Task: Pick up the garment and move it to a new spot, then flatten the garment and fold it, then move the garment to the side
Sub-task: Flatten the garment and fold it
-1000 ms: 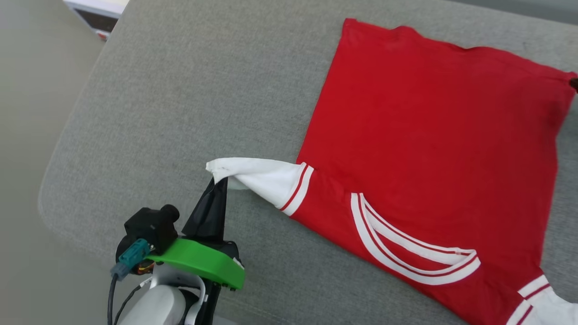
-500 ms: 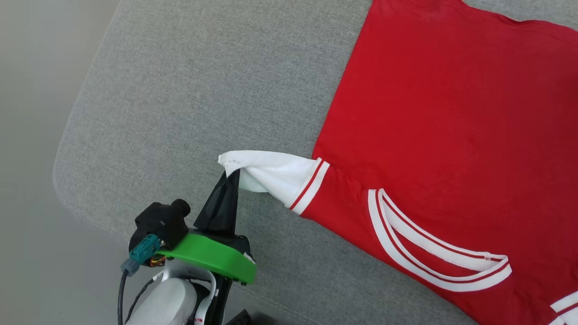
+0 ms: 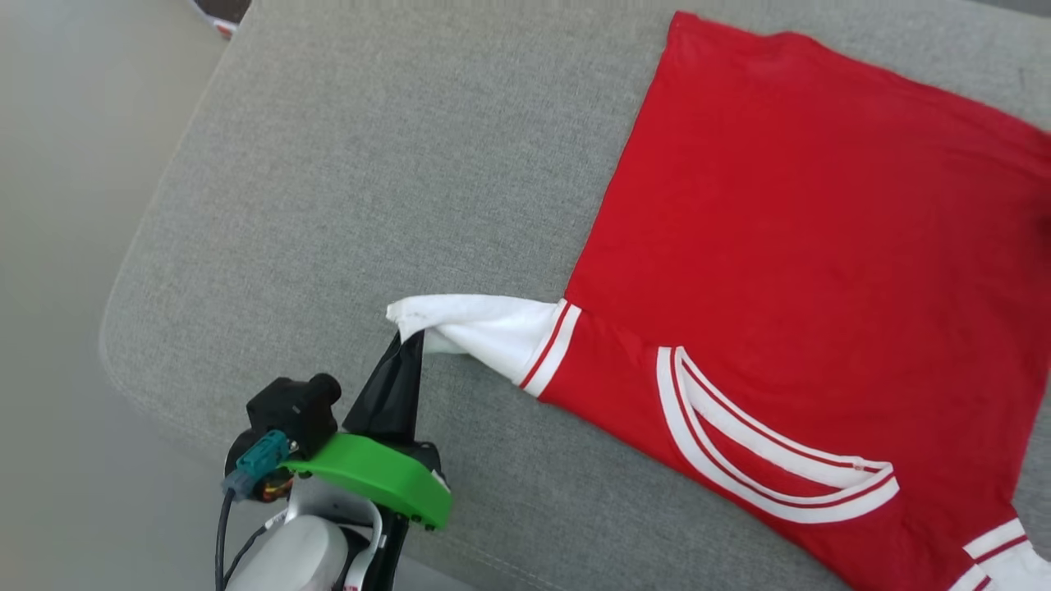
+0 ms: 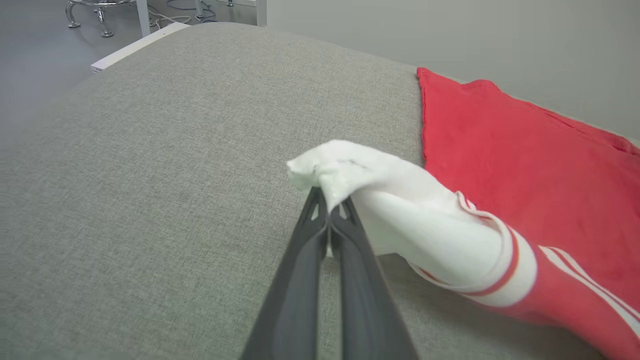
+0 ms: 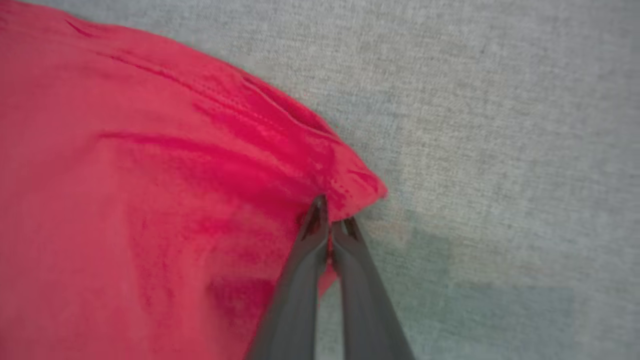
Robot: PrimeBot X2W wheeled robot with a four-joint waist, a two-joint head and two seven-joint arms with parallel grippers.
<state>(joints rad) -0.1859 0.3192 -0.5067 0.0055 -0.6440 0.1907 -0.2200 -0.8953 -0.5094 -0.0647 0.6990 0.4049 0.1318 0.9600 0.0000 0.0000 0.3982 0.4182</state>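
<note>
The red jersey T-shirt with white short sleeves and striped trim [image 3: 805,246] lies spread flat on the grey fabric-covered padded worktop [image 3: 328,164], collar towards the robot. The left end effector [image 3: 409,341] is clamped on the tip of one white sleeve [image 4: 400,200], lifting it off the fabric, probably to draw that side taut. The right end effector [image 5: 330,217] is pinched shut on a red corner, so the two grips look ready to stretch or carry the shirt.

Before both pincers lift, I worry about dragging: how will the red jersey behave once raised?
The jersey is probably floppy: its white sleeve drapes limply from the left pincer. Likely light, since thin cloth puckers at the right pincer. Its middle may sag onto the grey cushion.
</note>
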